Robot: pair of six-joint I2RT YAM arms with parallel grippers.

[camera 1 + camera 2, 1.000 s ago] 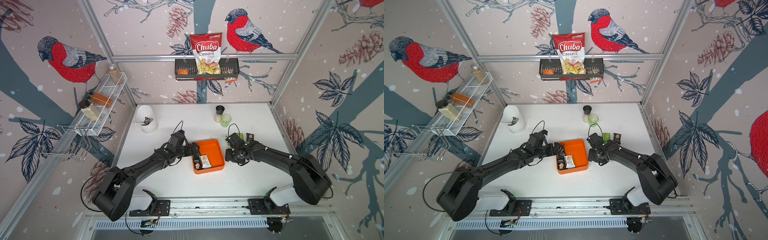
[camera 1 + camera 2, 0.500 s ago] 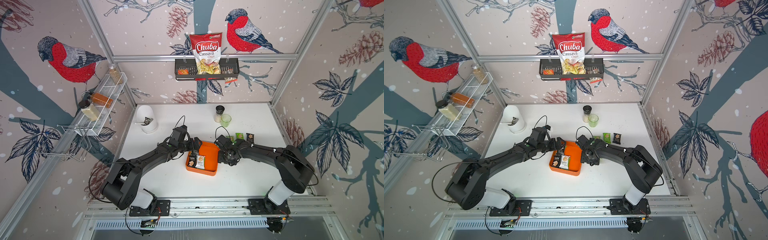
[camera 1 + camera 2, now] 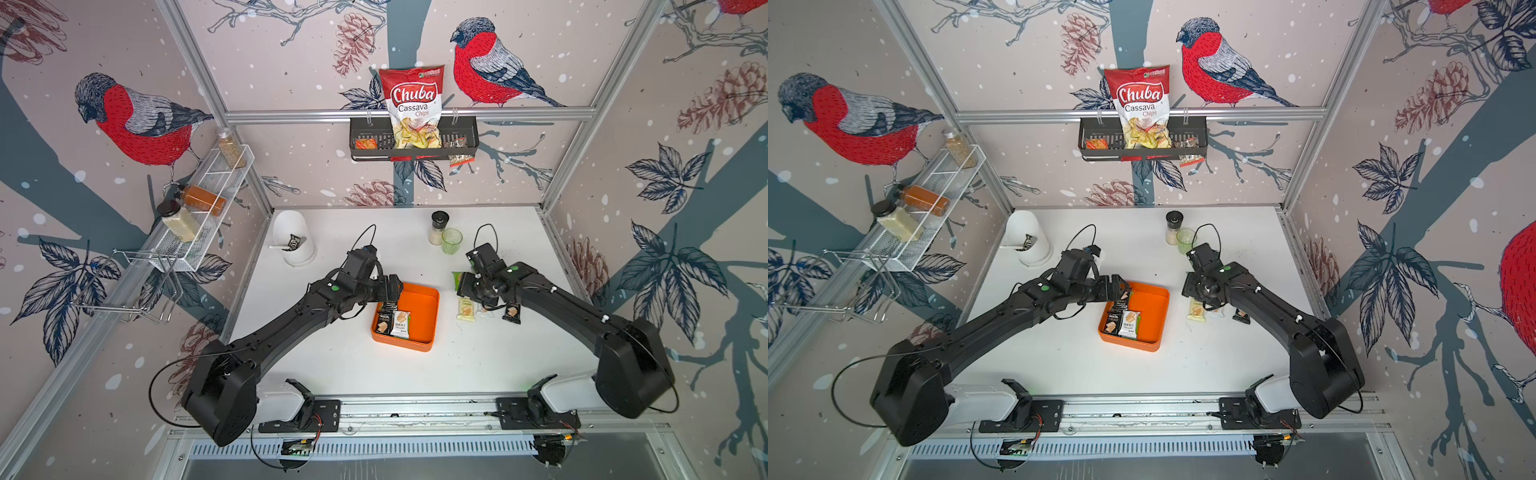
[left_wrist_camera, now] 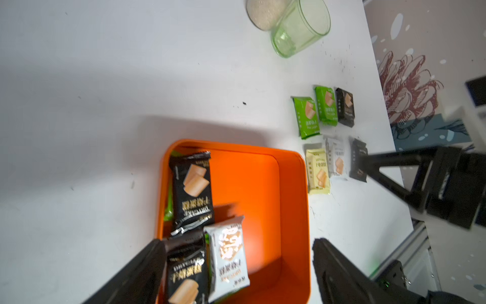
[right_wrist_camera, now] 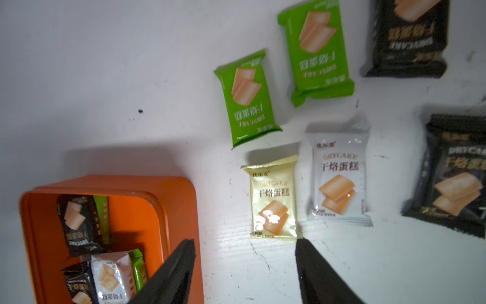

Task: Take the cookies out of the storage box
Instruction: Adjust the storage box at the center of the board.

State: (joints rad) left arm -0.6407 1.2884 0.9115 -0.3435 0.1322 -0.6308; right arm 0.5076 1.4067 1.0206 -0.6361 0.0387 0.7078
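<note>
The storage box point(image 3: 426, 305) point(image 3: 1152, 309) point(image 4: 249, 181) point(image 5: 181, 200) is an orange tray in mid-table. Inside it lie cookies: two black packets point(image 4: 193, 184) point(image 4: 186, 271), a white one point(image 4: 231, 252) point(image 3: 400, 324) and green ones underneath point(image 4: 169, 205). My left gripper point(image 4: 238, 244) point(image 3: 390, 291) hangs open over the box's left side, its fingers straddling those packets. More cookies lie on the table right of the box: green point(image 5: 247, 97), pale yellow point(image 5: 273, 197) point(image 3: 465, 309), white point(image 5: 339, 179), black point(image 5: 452, 179). My right gripper point(image 5: 244, 242) point(image 3: 473, 286) is part open and holds nothing, over the packets right of the box.
A green glass point(image 3: 451, 241) and a shaker jar point(image 3: 438, 226) stand at the back. A white container point(image 3: 293, 245) sits back left. On the back wall hangs a black basket point(image 3: 365, 135) with a Chuba bag point(image 3: 413, 104). A wire shelf point(image 3: 203, 199) runs along the left wall.
The orange box has slid a little toward the front left and turned. The right gripper went in to the box's right side and has drawn back over the packets on the table.
</note>
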